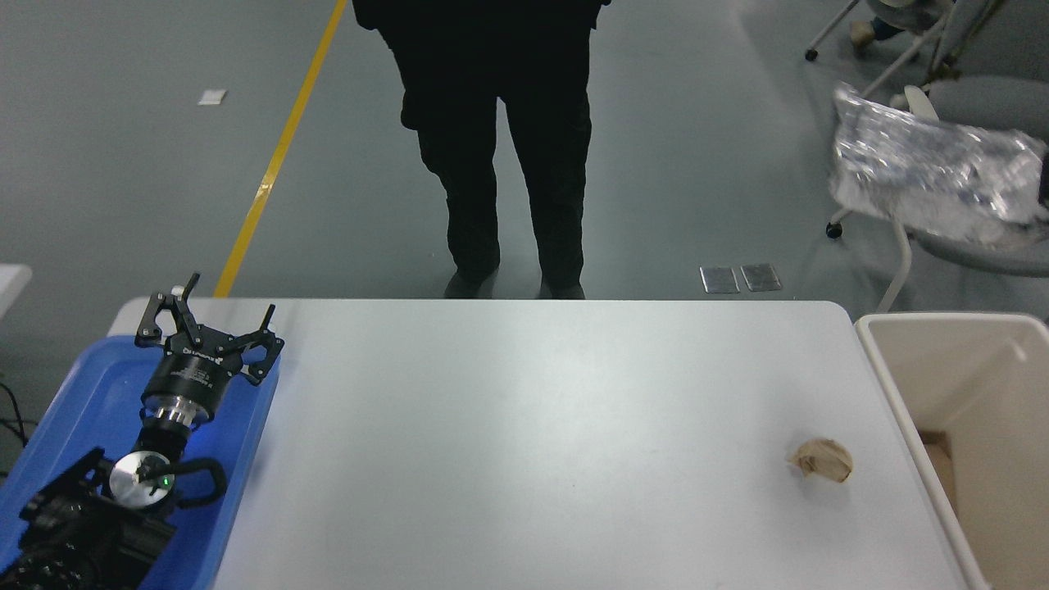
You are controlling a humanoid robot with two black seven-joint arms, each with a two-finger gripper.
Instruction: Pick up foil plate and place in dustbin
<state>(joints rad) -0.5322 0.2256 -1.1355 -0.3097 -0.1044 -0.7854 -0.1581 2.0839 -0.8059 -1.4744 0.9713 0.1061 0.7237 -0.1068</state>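
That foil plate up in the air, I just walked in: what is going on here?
The foil plate is held high at the right edge, above and beyond the dustbin, not yet in it. The right arm holding it is almost out of frame. The left pincer rests open over the blue tray. A paper ball lies on the table.

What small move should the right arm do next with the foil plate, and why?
Probably lower it toward the camera: the foil plate, blurred, hangs high at the right edge, beyond the dustbin, whose opening lies nearer and below. The right pincer is barely in view.
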